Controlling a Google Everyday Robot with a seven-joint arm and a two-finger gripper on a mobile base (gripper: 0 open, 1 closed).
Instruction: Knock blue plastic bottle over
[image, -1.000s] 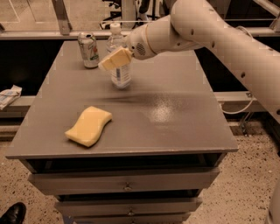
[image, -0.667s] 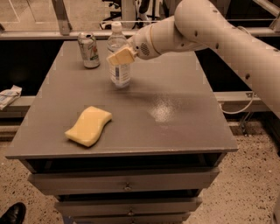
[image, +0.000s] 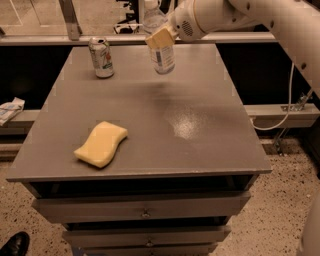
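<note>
1. Where the grey table (image: 210, 150) reaches its far edge, the gripper (image: 160, 37) hangs at centre; it is closed around the bottle.
2. The blue plastic bottle (image: 163, 59) is held upright off the table, its shoulder in the gripper.
3. A yellow sponge (image: 101, 144) lies near left.
4. A can (image: 101, 57) stands far left.

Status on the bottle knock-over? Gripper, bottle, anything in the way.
Gripper at the blue plastic bottle, far side of table. Bottle held upright off the table, not yet down. Soda can apart, left of it in view; sponge near front edge.
</note>
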